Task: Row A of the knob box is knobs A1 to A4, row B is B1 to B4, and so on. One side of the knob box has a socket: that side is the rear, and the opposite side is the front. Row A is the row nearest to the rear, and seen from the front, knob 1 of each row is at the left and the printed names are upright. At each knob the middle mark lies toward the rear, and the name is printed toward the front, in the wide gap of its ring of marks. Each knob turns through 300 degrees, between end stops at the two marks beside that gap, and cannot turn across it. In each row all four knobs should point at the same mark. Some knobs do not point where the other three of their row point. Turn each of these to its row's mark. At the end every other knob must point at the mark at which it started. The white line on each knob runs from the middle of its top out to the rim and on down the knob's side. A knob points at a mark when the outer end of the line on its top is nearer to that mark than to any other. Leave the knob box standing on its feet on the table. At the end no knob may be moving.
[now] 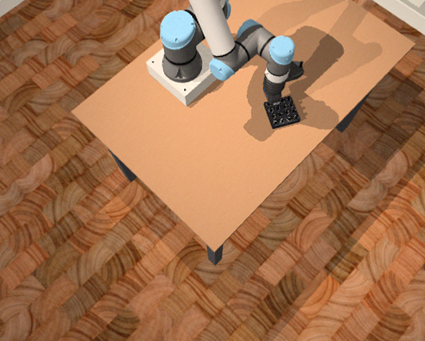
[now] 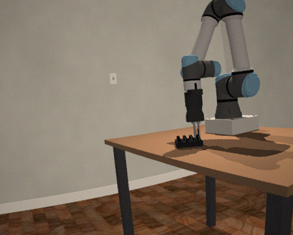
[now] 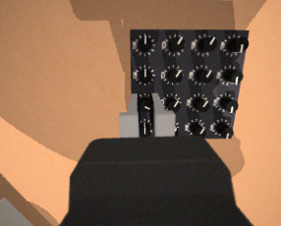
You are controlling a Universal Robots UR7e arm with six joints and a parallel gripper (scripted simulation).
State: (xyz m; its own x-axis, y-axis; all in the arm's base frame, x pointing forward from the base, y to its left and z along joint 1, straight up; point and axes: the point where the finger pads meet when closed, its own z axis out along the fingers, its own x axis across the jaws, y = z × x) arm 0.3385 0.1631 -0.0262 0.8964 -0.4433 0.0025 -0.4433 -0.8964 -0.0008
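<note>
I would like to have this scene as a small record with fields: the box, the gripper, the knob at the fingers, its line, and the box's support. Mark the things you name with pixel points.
box: black square knob box point(image 1: 282, 113) point(image 2: 189, 144) point(image 3: 189, 88), four by four round black knobs
gripper: black two-finger gripper point(image 1: 273, 96) point(image 2: 197, 136) point(image 3: 144, 104), pointing down; grip cannot be told
knob between fingers: black round knob D3 point(image 3: 145, 104)
D3 line: slanted, unlike upright D1 point(image 3: 145, 44) and D2 point(image 3: 145, 75)
support: brown table point(image 1: 188, 147) point(image 2: 146, 147)

The knob box point(image 1: 272, 123) point(image 2: 189, 144) point(image 3: 190, 88) is black, its knobs white-lined; the table point(image 1: 206, 166) point(image 2: 158, 145) is orange-brown; the floor point(image 1: 88, 277) point(image 2: 65, 232) is patterned with curved wood grain.
</note>
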